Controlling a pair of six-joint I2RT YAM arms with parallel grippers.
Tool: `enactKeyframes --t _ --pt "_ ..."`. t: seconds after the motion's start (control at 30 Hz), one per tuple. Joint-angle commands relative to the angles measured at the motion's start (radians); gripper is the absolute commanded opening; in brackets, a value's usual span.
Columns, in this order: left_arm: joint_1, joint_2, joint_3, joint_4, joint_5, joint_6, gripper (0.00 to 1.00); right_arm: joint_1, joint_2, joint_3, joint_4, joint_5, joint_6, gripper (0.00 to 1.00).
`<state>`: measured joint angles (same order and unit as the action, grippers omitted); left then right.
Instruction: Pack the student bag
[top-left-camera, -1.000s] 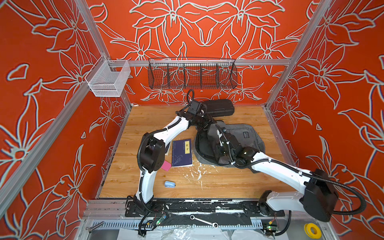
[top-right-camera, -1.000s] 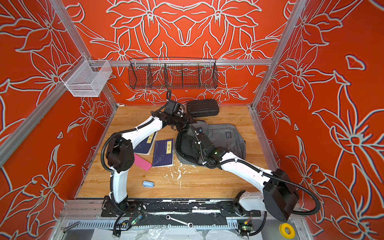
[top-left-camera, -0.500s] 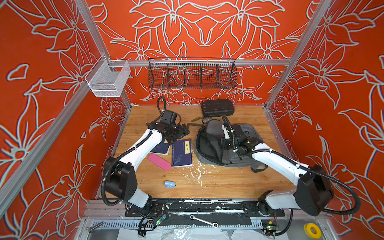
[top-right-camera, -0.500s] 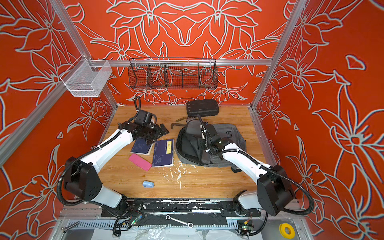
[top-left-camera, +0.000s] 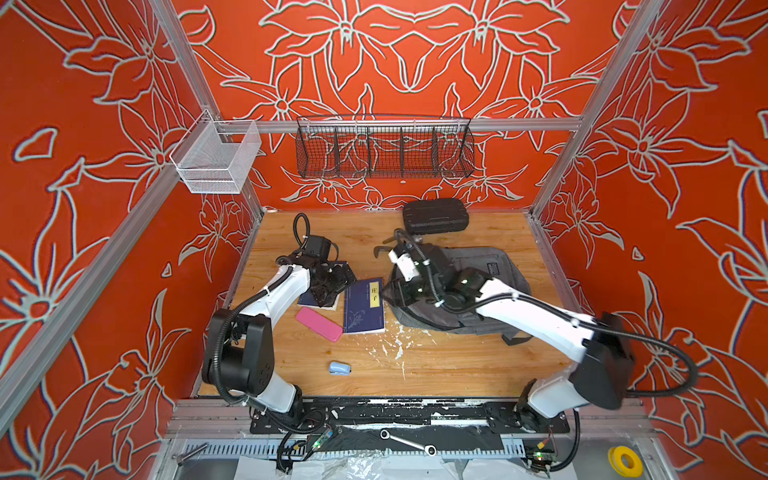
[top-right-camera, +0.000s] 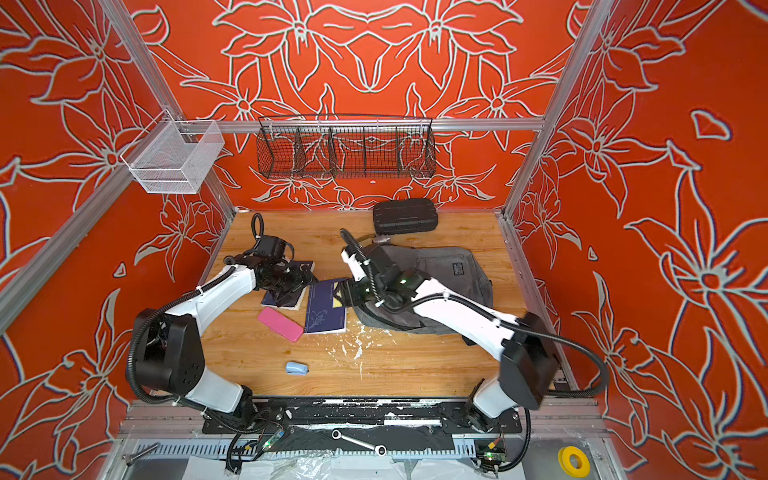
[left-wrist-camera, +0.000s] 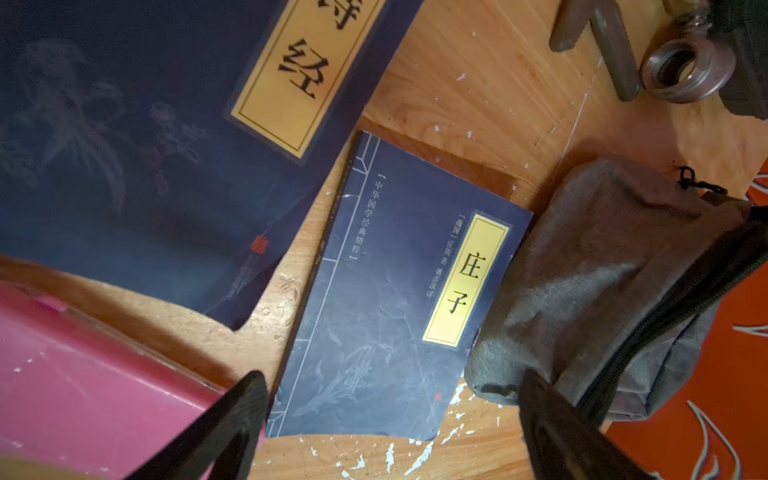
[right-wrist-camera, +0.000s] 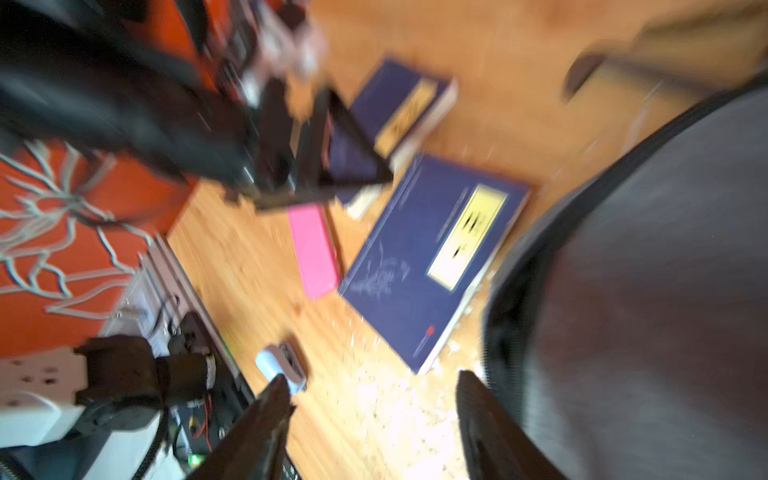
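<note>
We find the widest bare wood across the lower desk (top-left-camera: 449, 374), broken only by a small blue item (top-left-camera: 339, 368) at lower left. Mid-frame is crowded: pink case (top-left-camera: 319, 324), labelled navy book (top-left-camera: 365, 305), second navy book (top-left-camera: 308, 300) and student bag (top-left-camera: 490, 266) lie almost edge to edge, with the left arm (top-left-camera: 274, 295) and right arm (top-left-camera: 528, 307) reaching over them. Upper centre is only partly open between the left arm and the black case (top-left-camera: 435, 216), with the right arm reaching in and metal fittings (top-left-camera: 380, 251) beside the bag.
</note>
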<state>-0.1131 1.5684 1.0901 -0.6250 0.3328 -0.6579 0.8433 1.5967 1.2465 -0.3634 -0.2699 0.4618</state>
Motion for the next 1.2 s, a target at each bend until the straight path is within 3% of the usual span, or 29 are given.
enactKeyframes --t 0.0,0.13,0.63,0.83,1.07,1.17 --pt "0.009 0.057 0.005 -0.002 0.049 0.046 0.93 0.005 0.113 0.025 -0.046 -0.067 0.046 0.69" --pt "0.009 0.099 0.015 -0.011 0.053 0.077 0.93 0.005 0.192 -0.023 0.038 -0.09 0.15 0.69" --pt "0.009 0.216 -0.008 0.018 0.109 0.124 0.92 0.003 0.405 -0.002 0.185 -0.106 0.34 0.69" --pt "0.009 0.232 -0.03 0.052 0.158 0.107 0.91 -0.001 0.421 0.003 0.303 -0.145 0.36 0.49" --pt "0.009 0.251 -0.053 0.097 0.221 0.072 0.88 -0.029 0.365 -0.105 0.574 -0.171 0.462 0.26" --pt "0.009 0.241 -0.046 0.088 0.214 0.076 0.88 -0.041 0.321 -0.123 0.563 -0.157 0.447 0.15"
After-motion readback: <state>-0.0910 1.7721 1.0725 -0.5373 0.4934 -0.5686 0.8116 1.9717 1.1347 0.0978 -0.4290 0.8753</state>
